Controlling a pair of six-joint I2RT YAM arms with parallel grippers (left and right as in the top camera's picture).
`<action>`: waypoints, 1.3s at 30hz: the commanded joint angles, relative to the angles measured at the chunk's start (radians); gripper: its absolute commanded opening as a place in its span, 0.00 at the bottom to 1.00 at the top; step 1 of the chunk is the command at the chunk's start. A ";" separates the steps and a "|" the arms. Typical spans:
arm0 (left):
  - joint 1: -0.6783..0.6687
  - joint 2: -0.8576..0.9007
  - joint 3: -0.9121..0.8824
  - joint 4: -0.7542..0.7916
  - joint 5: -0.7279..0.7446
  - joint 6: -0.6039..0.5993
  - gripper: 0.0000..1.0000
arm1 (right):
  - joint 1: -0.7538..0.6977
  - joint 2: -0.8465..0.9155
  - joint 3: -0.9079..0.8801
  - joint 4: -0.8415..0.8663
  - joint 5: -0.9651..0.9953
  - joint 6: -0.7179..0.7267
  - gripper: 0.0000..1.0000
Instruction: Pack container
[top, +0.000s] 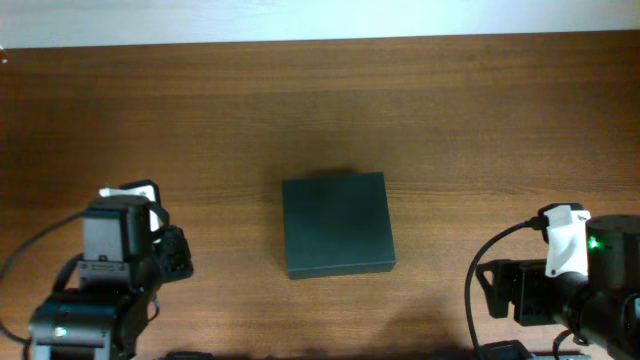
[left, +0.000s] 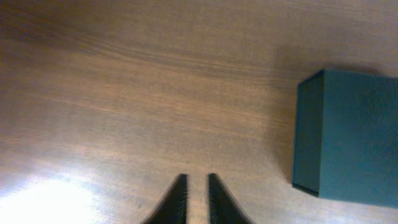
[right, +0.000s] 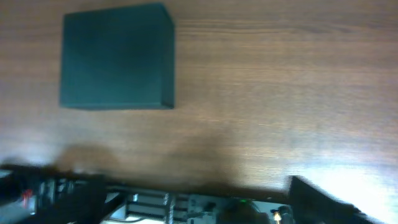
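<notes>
Overhead, the container (top: 337, 225) sits near the middle of the frame on the brown wood-grain table (top: 320, 110). It is a dark green-black matte box, nearly square from above, with its lid down flat and its front side showing as a thin darker strip along the lower edge. Nothing touches it.

Left wrist view: the left hand (left: 196, 200) shows its two dark fingers (left: 178, 199) rising from the bottom edge at centre, only a narrow slit apart, with bare table between them and nothing held. The box stands at the right of that frame, well apart from the fingertips.

Right wrist view: the right hand (right: 196, 185) is spread wide, with one finger (right: 320, 200) at the lower right corner and the other a blurred dark shape at the lower left. It holds nothing. The box lies in the upper left of that frame, clear of both fingers.

From above, the left arm (top: 112, 255) sits in the lower left corner and the right arm (top: 592, 270) in the lower right — each well to its own side of the box, with black cables looping beside them.
</notes>
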 joint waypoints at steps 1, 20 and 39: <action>0.002 -0.018 -0.084 0.058 0.011 -0.012 0.26 | 0.006 0.003 -0.005 0.024 0.100 0.003 0.99; 0.002 0.106 -0.098 0.146 0.011 -0.012 0.99 | 0.006 0.003 -0.005 0.079 0.117 0.003 0.99; 0.002 0.124 -0.098 0.143 0.011 -0.012 0.99 | 0.006 0.003 -0.005 0.079 0.117 0.003 0.99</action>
